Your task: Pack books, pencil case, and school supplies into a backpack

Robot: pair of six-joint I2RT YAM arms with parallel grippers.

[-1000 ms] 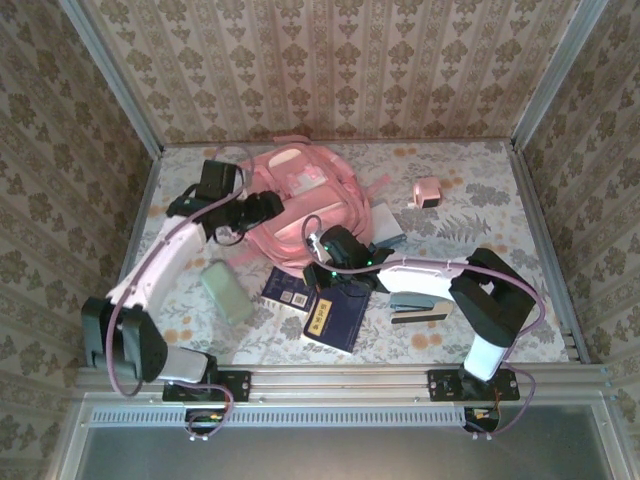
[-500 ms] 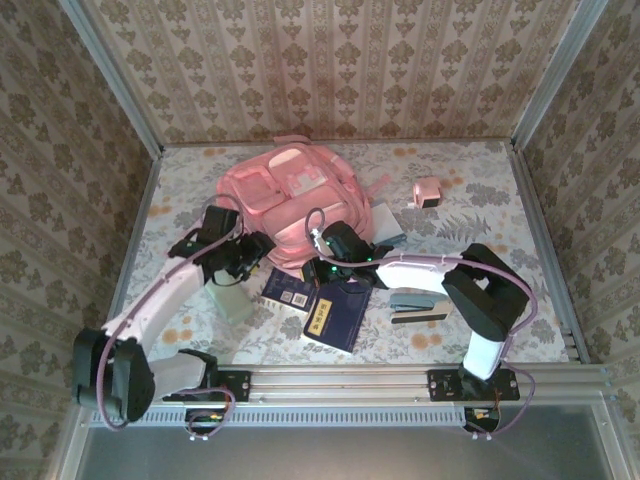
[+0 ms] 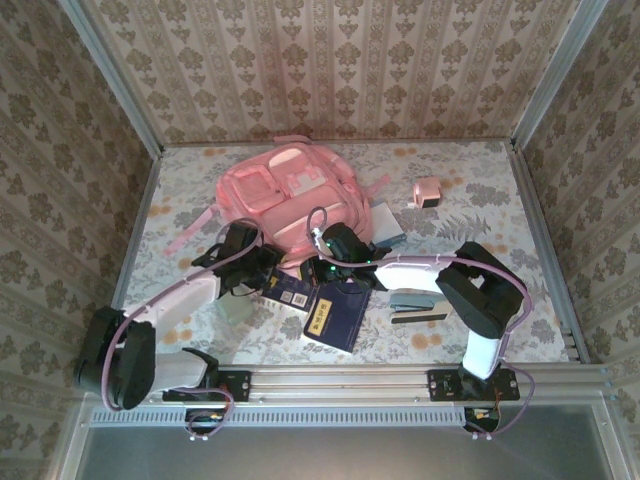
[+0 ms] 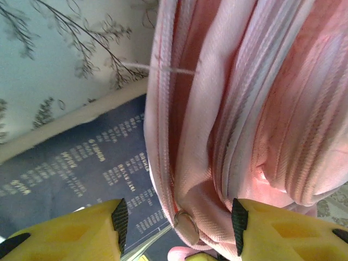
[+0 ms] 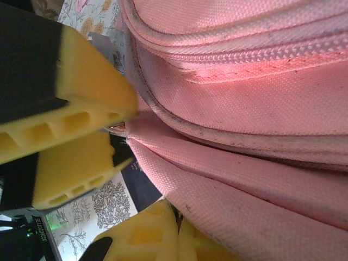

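The pink backpack point(image 3: 285, 195) lies mid-table. It looks soft, floppy and light, best taken by its stiffer zipper seam. 2 navy books lie at its near edge. The right gripper point(image 5: 175, 239) is pinched closed there, and the left gripper point(image 4: 176, 218) is half-wide astride the zipper ring point(image 4: 186, 223).

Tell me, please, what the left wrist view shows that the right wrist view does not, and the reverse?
Left wrist view: a navy book with its pale print, partly covered by pink fabric. Right wrist view: a zipper seen close up along the bag, and the right gripper, shut and apparently pinching the fabric's lower edge. Both share the backpack, the floral table cover, and the left gripper, its yellow fingers apart on either side of a small metal ring.
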